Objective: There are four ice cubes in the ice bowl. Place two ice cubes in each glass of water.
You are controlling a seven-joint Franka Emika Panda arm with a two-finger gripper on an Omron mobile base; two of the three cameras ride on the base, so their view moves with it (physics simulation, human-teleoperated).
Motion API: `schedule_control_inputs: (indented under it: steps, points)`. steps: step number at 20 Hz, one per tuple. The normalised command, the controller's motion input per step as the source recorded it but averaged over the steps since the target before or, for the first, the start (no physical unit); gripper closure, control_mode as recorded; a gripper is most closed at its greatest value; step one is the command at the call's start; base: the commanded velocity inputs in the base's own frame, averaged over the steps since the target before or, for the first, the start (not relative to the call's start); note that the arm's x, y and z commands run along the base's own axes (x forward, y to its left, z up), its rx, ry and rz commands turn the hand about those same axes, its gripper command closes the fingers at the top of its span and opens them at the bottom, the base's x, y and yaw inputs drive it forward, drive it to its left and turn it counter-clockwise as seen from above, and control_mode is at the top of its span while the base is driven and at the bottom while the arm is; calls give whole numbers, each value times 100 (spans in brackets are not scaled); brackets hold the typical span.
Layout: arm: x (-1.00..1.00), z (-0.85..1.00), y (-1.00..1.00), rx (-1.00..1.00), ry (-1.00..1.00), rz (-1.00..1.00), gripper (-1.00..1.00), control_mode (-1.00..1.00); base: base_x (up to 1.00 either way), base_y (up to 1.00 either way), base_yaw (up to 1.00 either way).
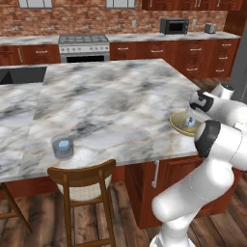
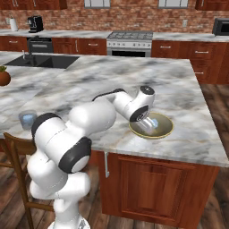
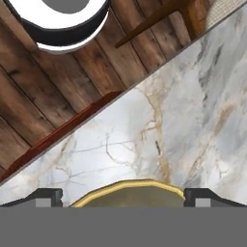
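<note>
In the left base view the chair (image 1: pixel 83 185) is at the bottom, closest to us, tucked under the edge of the marble worktop (image 1: pixel 111 101). Just above it, near the worktop's front edge at lower left, stands one glass (image 1: pixel 62 147) with something pale blue inside. In the right base view that glass (image 2: pixel 27 119) is at the left edge, half behind the white arm. The bowl (image 1: pixel 182 124) sits at the right of the left base view, close to the worktop's edge, and a bit of pale blue ice (image 1: pixel 191 122) shows in it. In the right base view the bowl (image 2: pixel 162 131) is in the middle, with ice (image 2: pixel 153 122) inside. The gripper (image 2: pixel 147 127) hangs over the bowl with its fingers spread wide and nothing between them. In the hand view the two dark fingertips (image 3: pixel 46 196) stand far apart at the bottom, with the bowl's yellow rim (image 3: pixel 130 184) between them. Farther back are the sink (image 2: pixel 42 61), a plant pot (image 2: pixel 4 77) at the left edge, then the stove (image 1: pixel 83 47) and microwave (image 1: pixel 173 25) by the brick wall.
</note>
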Motion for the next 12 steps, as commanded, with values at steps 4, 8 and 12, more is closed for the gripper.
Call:
schedule_control_inputs:
  steps: [4,8,12]
  points:
    - [4,-21,-7,-4,-2,13,-100,-100,0,0,0]
    - [21,-12,0,-5,0,13,-100,-100,0,0,0]
    - [23,-11,0,-6,0,13,-100,-100,0,0,0]
